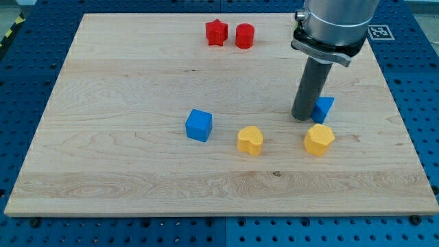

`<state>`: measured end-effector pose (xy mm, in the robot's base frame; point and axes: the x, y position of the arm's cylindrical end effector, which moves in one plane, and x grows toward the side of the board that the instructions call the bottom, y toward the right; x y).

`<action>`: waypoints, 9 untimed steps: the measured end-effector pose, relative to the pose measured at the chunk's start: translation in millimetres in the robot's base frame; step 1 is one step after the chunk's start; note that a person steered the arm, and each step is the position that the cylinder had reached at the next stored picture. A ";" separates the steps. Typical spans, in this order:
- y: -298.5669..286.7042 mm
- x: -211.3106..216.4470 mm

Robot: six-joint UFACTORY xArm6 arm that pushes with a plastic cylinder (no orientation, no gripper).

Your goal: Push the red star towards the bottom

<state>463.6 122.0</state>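
The red star is lying flat on the pale wooden desk, far up the board near its top edge and a little left of the middle. It is showing a blunt, chunky outline with short points, one of them aiming toward the top edge, and its upper face is looking slightly lighter than its shaded sides. It is resting upright on its base, not tipped, and nothing is sitting on it. Its right-hand point is lying just beside a neighbouring piece, with a thin gap that is clearly visible. It is sitting well apart from the bottom edge.
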 end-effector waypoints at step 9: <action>-71.1 -207.3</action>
<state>256.3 50.9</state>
